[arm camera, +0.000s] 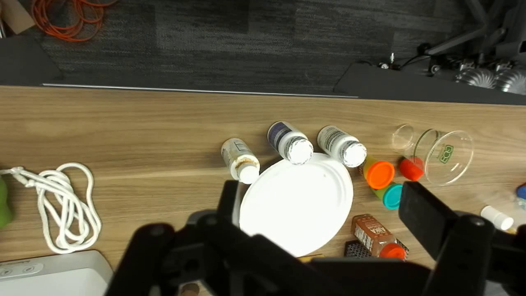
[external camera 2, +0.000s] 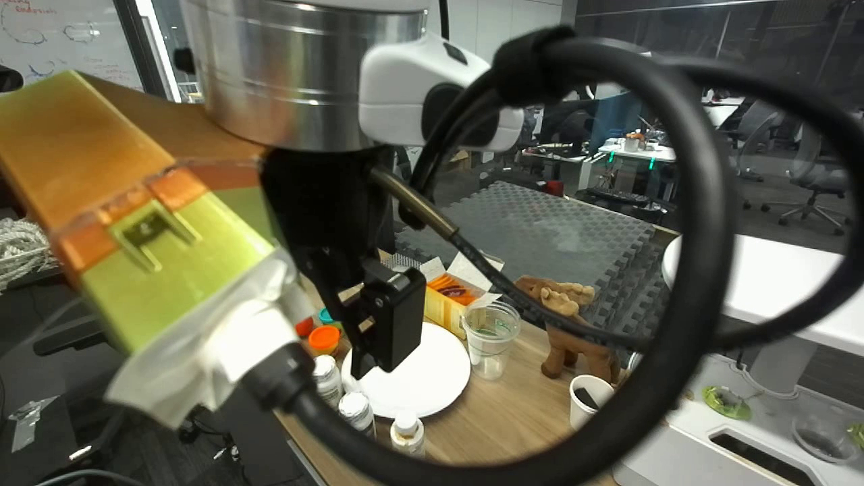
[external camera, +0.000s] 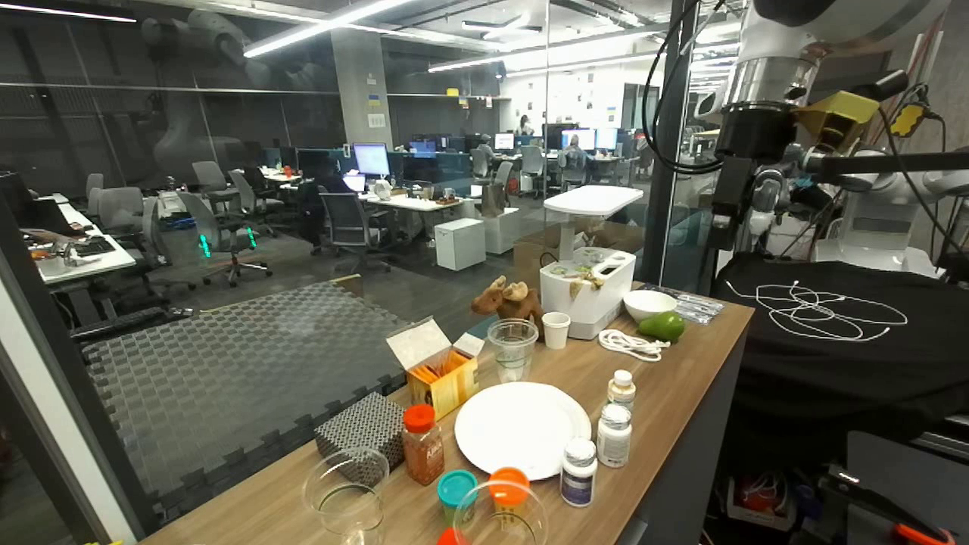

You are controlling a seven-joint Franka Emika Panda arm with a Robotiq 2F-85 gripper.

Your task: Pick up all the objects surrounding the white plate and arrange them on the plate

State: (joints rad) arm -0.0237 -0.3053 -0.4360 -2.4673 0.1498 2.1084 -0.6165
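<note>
Gripper (arm camera: 319,199) wide, empty; below it, white bottles (arm camera: 291,142) stand just beside plate (arm camera: 296,205): off-centre descent could clip one and topple it.

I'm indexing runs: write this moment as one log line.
gripper: open, raised, holding nothing | plate: bare | bottles, tubs: standing beside plate | placed: none

Wood-topped table (external camera: 670,393): white plate (external camera: 522,431) flat mid-width, three white bottles (external camera: 614,439) upright just beside it, toward the long edge over the dark side panel (external camera: 698,446). Along the opposite long edge: grey block (external camera: 362,425), open carton (external camera: 453,392), moose toy (external camera: 506,306), white appliance (external camera: 568,308). Red-capped jar (external camera: 422,454) just beside the block. Toward the visible short edge: white rope (external camera: 628,344), green fruit (external camera: 663,326), bowl (external camera: 636,310), cutlery packet (external camera: 696,308). Past the plate from that edge: teal-lidded tub (external camera: 456,488), orange-lidded tub (arm camera: 379,174), two clear cups (external camera: 344,496). White cup (external camera: 556,333) near the appliance
</note>
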